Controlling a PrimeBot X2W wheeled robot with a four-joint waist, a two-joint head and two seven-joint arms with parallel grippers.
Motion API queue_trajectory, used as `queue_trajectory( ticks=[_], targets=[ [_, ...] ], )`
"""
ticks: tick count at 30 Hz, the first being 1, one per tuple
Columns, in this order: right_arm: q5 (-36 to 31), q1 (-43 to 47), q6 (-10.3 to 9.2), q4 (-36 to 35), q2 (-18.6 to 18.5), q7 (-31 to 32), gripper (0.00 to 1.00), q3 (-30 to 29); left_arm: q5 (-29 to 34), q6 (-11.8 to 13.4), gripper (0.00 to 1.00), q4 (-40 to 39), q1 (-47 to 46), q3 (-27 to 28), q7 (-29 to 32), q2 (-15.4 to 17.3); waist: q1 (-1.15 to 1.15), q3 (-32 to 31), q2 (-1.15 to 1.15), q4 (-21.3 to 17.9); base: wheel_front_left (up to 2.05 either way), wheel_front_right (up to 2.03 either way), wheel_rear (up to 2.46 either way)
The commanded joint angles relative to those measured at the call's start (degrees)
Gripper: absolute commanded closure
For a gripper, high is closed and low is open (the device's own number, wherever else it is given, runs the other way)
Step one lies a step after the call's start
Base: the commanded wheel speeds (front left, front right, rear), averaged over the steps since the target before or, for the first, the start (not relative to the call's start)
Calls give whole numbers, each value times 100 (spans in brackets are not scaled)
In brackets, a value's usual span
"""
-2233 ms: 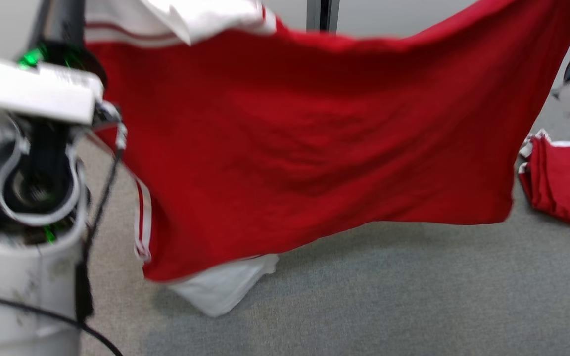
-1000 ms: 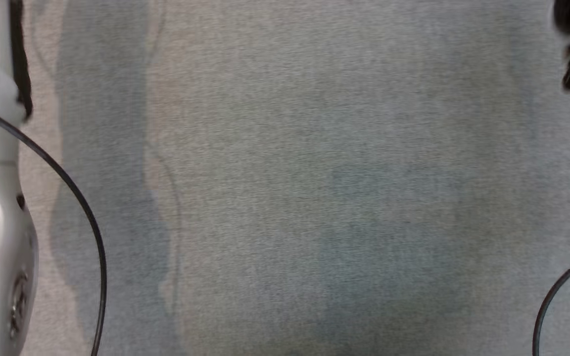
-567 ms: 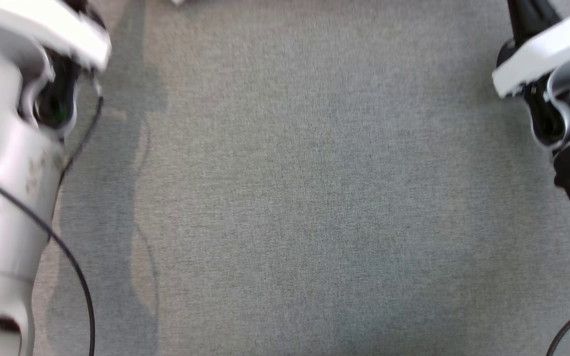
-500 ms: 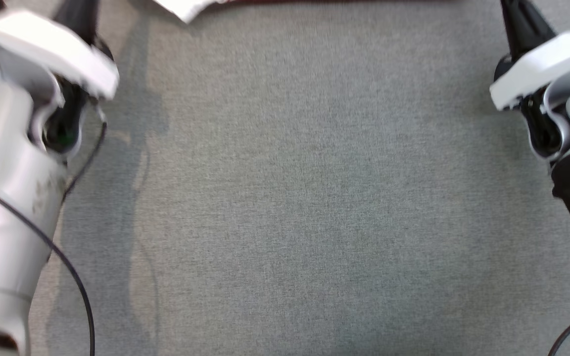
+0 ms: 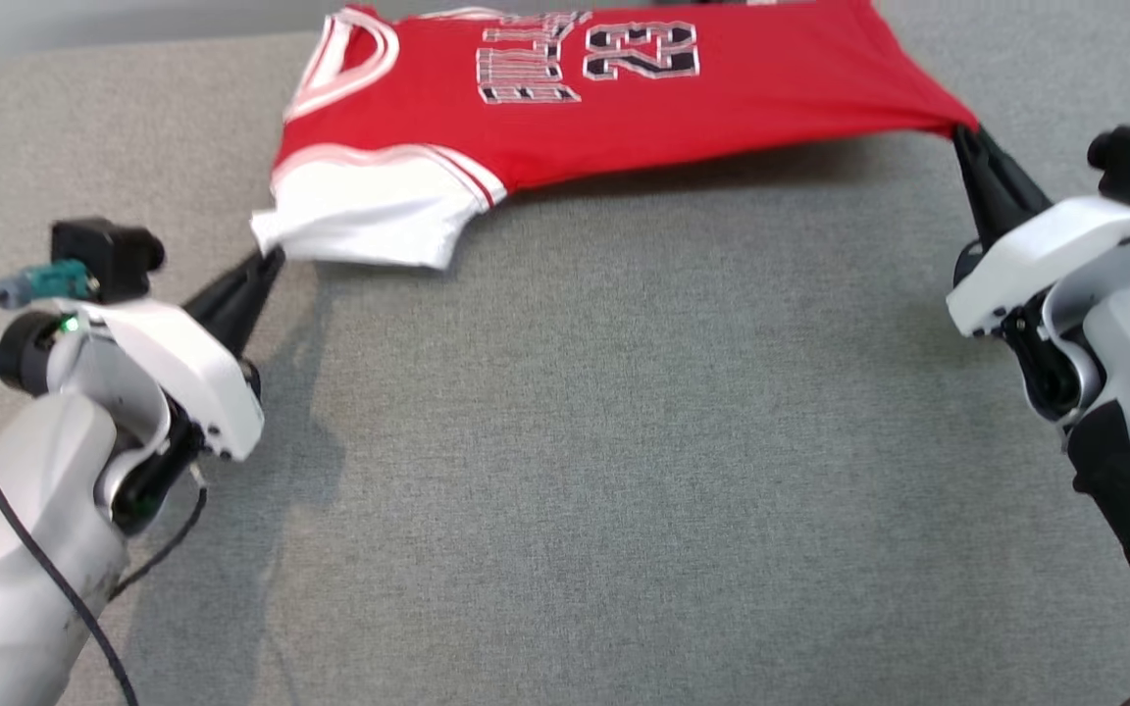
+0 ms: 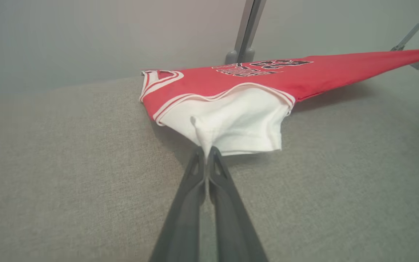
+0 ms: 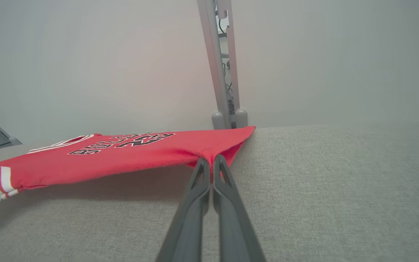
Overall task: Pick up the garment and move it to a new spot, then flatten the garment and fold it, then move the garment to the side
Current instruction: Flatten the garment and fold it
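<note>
The garment [image 5: 624, 93] is a red jersey with white sleeves, white trim and a black number on it. It is stretched between my two grippers low over the grey table top, its far part lying on it. My left gripper [image 5: 269, 259] is shut on the white sleeve's edge [image 6: 204, 140]. At the right, my right gripper [image 5: 960, 132] is shut on a red corner of the garment [image 7: 209, 153]. The near edge of the garment hangs a little above the table top, with its shadow below.
A grey table top [image 5: 604, 471] spreads out in front of me. A pale wall stands behind the garment, with a grey metal post [image 7: 220, 72] on rounded feet at its foot. A slanted metal bar [image 6: 413, 29] stands at the far right in the left wrist view.
The head view has swung: two seconds ago the garment hung up before the camera, then only the table top showed. Now the garment is stretched low over the table top, both grippers still shut on it.
</note>
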Motion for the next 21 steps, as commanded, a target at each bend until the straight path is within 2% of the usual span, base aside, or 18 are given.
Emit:
queue_trajectory(
  ticks=[1, 8, 21],
  targets=[
    [48, 100, -5, 63, -49, -40, 100, 24, -36, -7, 100, -72, 93, -57, 31, 72, 0, -113, 0, 1, 0, 0, 0],
    [414, 402, -5, 306, -37, 85, 100, 429, -264, -7, 100, -573, 525, -534, 253, 506, 0, -502, 0, -40, 0, 0, 0],
    [1267, 939, -5, 192, -546, 1062, 100, 1277, -557, -7, 100, -1739, 1127, -1539, 796, 1365, 0, -1073, 0, -207, 0, 0, 0]
  ],
)
